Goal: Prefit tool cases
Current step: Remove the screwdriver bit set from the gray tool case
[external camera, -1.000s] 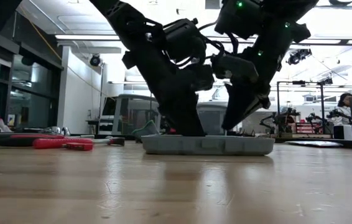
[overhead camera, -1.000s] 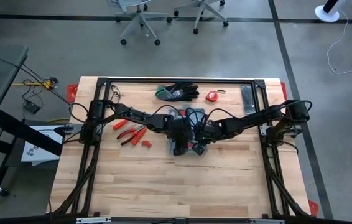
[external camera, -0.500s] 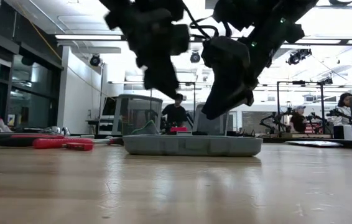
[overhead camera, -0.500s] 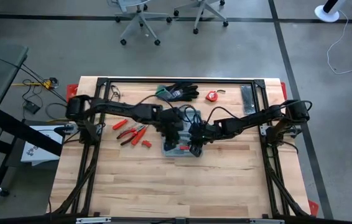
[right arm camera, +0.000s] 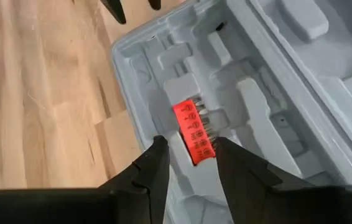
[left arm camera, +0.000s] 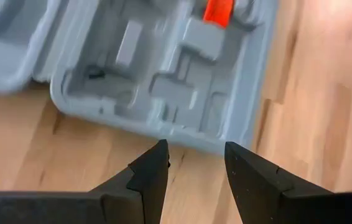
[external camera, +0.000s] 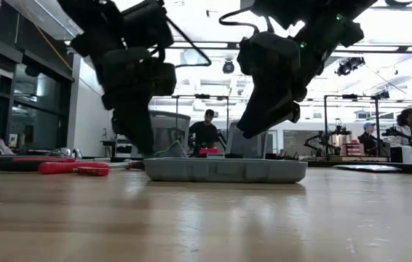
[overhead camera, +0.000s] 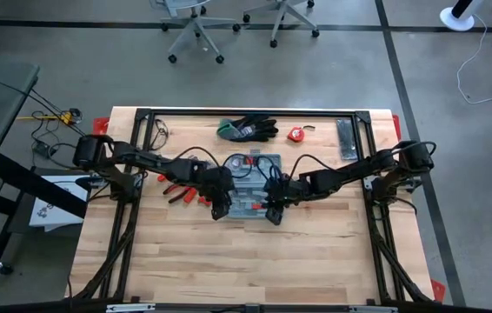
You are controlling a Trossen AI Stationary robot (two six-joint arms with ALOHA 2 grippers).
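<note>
The grey-blue tool case (overhead camera: 253, 178) lies open on the table, its moulded recesses facing up (right arm camera: 250, 93). A red bit holder (right arm camera: 194, 129) sits in one recess. My right gripper (right arm camera: 191, 155) hovers open over the case's near right part, one finger on each side of the red holder, clear of the rim in the low view (external camera: 253, 131). My left gripper (left arm camera: 196, 155) is open over bare wood just off the case's near left corner (overhead camera: 220, 209), tips close to the rim (left arm camera: 182, 144).
Black-and-green gloves (overhead camera: 248, 129), a red tape measure (overhead camera: 295, 134) and a dark flat bar (overhead camera: 346, 139) lie along the far edge. Red-handled pliers (overhead camera: 182, 186) and small red pieces (overhead camera: 202, 201) lie left of the case. Bare wood spreads toward the near edge. People stand in the room behind.
My left gripper has lifted off the case, swung toward the table's left, and now hovers just off the case's near left corner. My right gripper has risen a little off the case. The case has slid slightly toward the left and now shows open.
</note>
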